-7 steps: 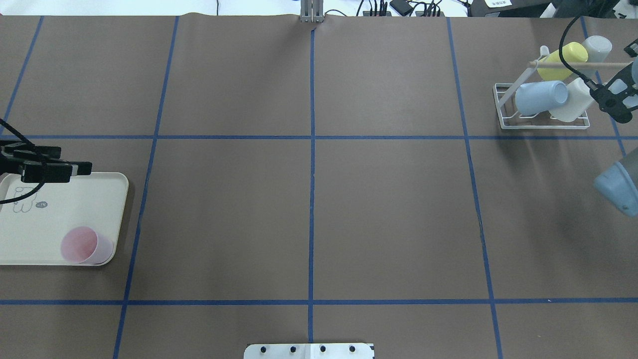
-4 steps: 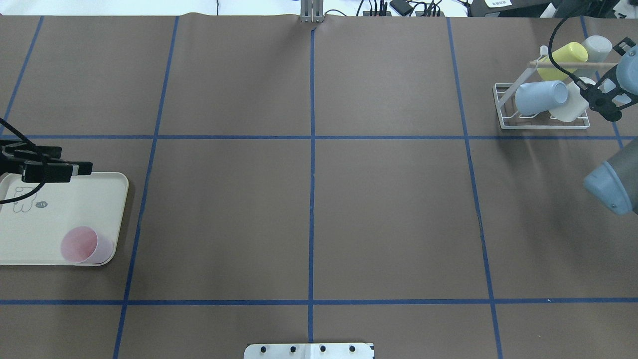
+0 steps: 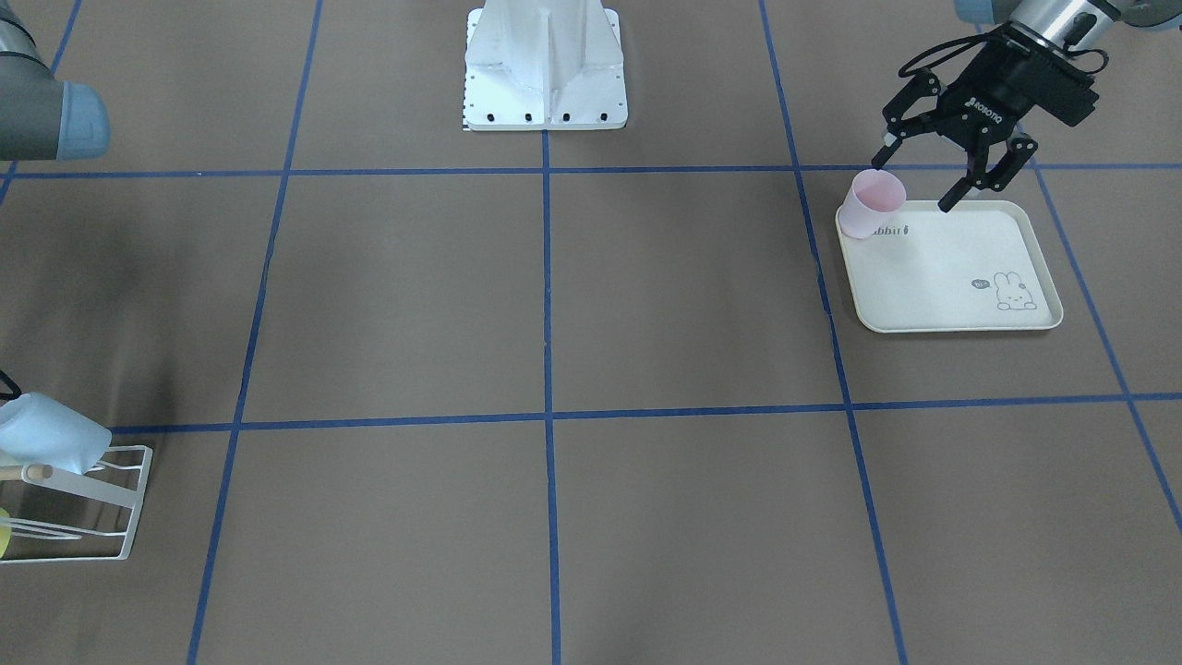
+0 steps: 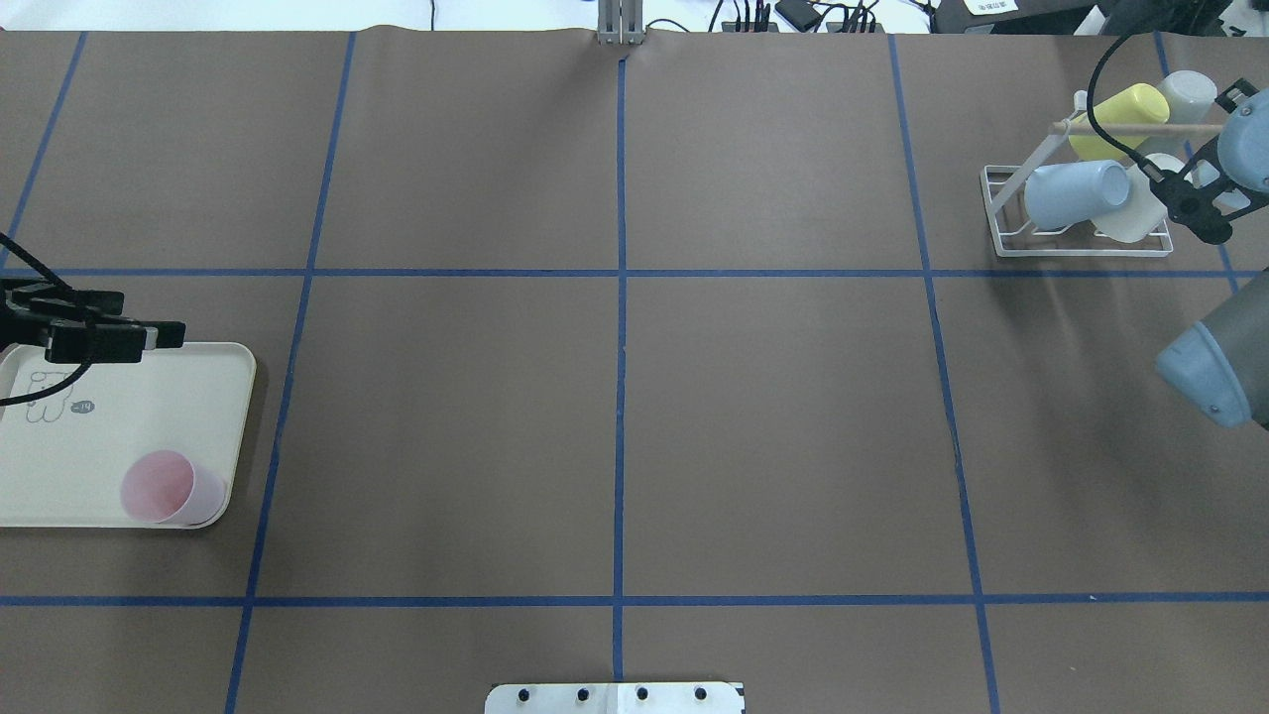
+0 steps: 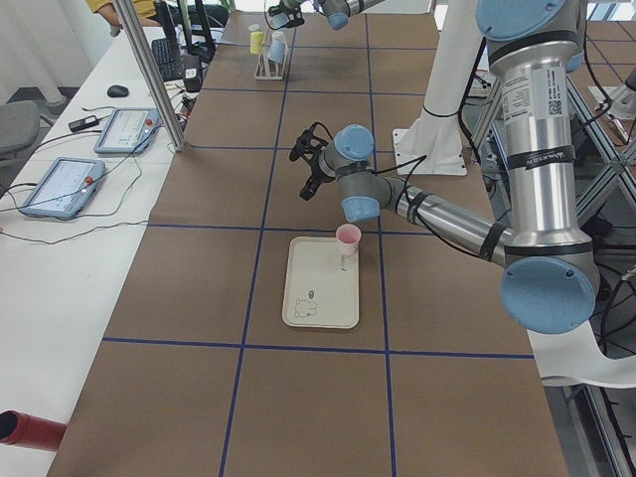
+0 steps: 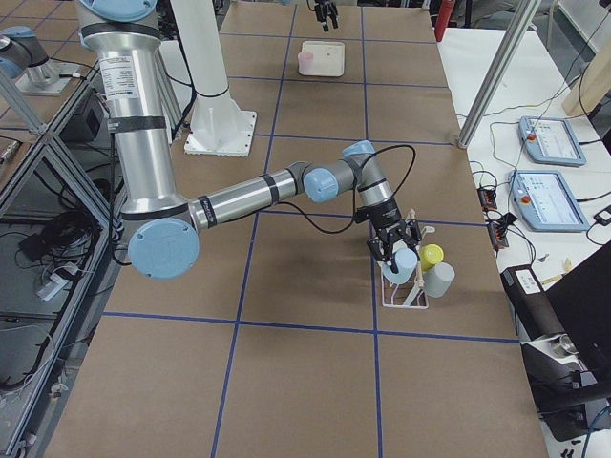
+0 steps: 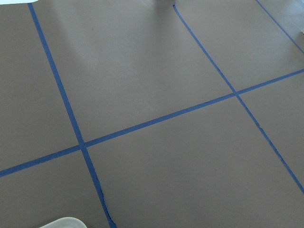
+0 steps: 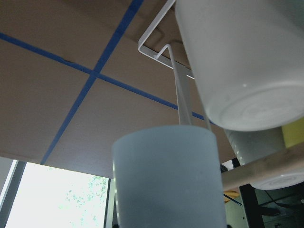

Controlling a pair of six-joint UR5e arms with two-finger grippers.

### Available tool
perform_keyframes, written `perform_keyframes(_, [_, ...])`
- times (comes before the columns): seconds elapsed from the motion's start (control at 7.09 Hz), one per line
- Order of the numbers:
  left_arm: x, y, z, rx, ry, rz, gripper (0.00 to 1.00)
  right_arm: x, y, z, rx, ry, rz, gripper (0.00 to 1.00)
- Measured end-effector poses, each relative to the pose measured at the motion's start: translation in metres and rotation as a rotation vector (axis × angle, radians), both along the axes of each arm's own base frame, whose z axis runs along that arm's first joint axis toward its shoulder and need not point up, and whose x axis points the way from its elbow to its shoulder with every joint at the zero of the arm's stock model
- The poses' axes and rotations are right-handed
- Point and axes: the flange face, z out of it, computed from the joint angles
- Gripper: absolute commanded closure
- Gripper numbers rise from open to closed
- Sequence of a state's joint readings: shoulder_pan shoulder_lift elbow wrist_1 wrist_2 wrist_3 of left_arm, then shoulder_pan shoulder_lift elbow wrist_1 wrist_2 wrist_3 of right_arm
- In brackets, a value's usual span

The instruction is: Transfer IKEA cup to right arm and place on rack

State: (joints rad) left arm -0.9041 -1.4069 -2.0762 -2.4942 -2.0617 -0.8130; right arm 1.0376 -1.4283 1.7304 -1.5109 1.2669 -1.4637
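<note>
Since a second ago the right gripper [image 4: 1190, 198] has slid slightly left over the rack [image 4: 1003, 223], and the right arm [image 4: 1214, 372] behind it has swung the same way; the left gripper, tray and pink cup lie as they did. The right fingers are closed on a cup. The overhead view gives only a black mass, but the wrist view shows a pale blue cup [image 8: 168, 180] low in the middle, a white cup [image 8: 242, 61] up to its right and the wooden dowel [image 8: 266, 166]. That gripper holds the pale blue cup close over the white one on the rack, which stands at the far right of the table and also bears a yellow cup [image 4: 1120, 119] and a grey cup [image 4: 1190, 94]. The left gripper [image 3: 919, 182] has its fingers [image 3: 970, 185] spread wide, nothing between them, and hovers above the tray [image 4: 149, 397] at the table's left, apart from the pink cup [image 4: 169, 488]. The cup stands mouth up in the tray's near right corner.
</note>
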Motion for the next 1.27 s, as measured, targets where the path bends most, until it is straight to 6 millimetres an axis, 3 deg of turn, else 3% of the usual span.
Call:
perform_keyframes(0.14, [0.000,0.000,0.001,-0.001,0.000,0.000,0.00,-0.005,0.001,0.001,0.002,0.007,-0.004,0.93])
perform_keyframes(0.28, [0.001,-0.001,0.001,-0.002,0.000,0.001,0.00,-0.009,0.001,0.003,0.003,0.015,-0.007,0.82])
perform_keyframes(0.42, [0.001,-0.001,0.002,-0.003,-0.001,0.001,0.00,-0.011,0.001,0.005,0.003,0.020,-0.007,0.61])
perform_keyframes(0.7, [0.002,-0.001,0.002,-0.003,0.000,0.002,0.00,-0.014,0.001,0.008,0.002,0.018,0.001,0.06])
perform_keyframes(0.85, [0.002,-0.001,0.001,-0.003,0.001,0.002,0.00,-0.014,0.001,0.010,0.003,0.010,0.017,0.02])
perform_keyframes(1.27, [0.002,-0.001,-0.001,-0.003,0.005,0.003,0.00,-0.019,-0.006,0.031,0.045,-0.028,0.037,0.02])
